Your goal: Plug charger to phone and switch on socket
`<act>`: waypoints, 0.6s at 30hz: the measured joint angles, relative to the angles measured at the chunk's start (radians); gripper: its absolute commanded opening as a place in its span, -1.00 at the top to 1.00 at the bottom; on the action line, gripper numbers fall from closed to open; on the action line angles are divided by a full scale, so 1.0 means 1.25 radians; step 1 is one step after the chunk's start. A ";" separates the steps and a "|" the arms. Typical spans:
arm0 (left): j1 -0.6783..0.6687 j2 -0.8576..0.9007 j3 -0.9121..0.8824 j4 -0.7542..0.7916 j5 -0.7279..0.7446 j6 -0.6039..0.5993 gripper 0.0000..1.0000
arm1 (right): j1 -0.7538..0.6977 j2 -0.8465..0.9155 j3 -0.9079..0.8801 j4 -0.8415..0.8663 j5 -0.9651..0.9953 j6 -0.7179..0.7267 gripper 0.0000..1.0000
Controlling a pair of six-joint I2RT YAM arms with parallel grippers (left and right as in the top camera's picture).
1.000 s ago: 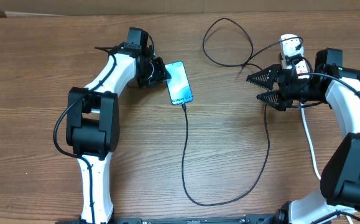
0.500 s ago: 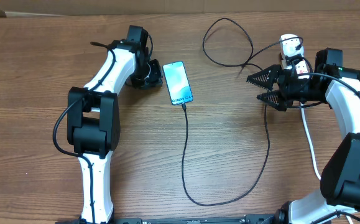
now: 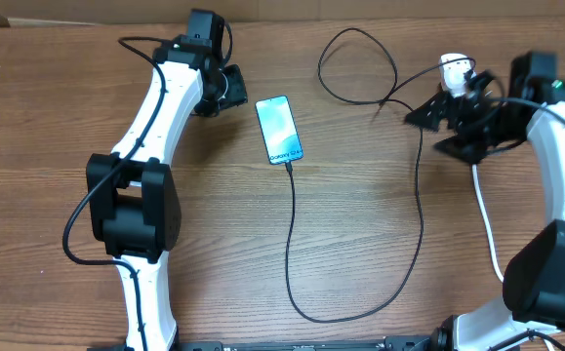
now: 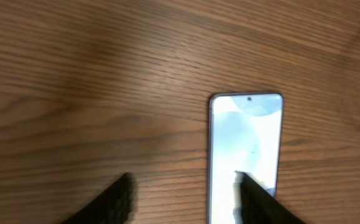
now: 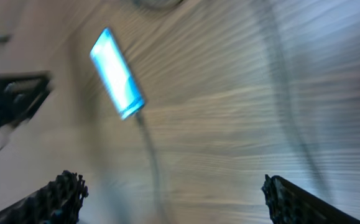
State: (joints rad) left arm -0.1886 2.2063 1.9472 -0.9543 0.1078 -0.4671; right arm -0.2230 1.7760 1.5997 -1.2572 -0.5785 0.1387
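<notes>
The phone (image 3: 279, 130) lies flat on the wooden table with its blue screen lit; it also shows in the left wrist view (image 4: 245, 149) and, blurred, in the right wrist view (image 5: 117, 74). The charger cable (image 3: 292, 244) runs from the phone's lower end, loops down and right, then up to the socket (image 3: 455, 70) at the upper right, which my right arm largely hides. My left gripper (image 3: 231, 90) is open and empty, just up-left of the phone. My right gripper (image 3: 436, 127) is open and empty, just left of the socket.
A thick white cord (image 3: 487, 219) runs down from the socket along the right side. A loop of black cable (image 3: 360, 63) lies at the top centre. Bare wooden table (image 3: 58, 117) lies to the left.
My left gripper drew back up and left, away from the phone. My right arm swung up-right, closer over the socket. The phone and cable stayed put.
</notes>
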 measured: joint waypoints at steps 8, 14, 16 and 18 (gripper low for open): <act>0.000 -0.002 0.000 -0.007 -0.052 -0.001 -0.99 | 0.000 0.000 0.131 0.044 0.314 0.049 0.35; 0.000 -0.002 0.000 -0.024 -0.060 -0.001 -1.00 | -0.003 0.009 0.131 0.127 0.433 0.078 0.85; 0.000 -0.002 0.000 -0.039 -0.060 -0.001 -0.99 | -0.009 0.020 0.131 0.162 0.451 0.077 0.93; 0.000 -0.002 0.000 -0.050 -0.061 0.000 -0.99 | -0.017 0.036 0.131 0.195 0.464 0.083 0.93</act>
State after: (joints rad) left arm -0.1886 2.2044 1.9476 -1.0164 0.0319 -0.4675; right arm -0.2440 1.8206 1.7634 -1.0134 0.0010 0.2424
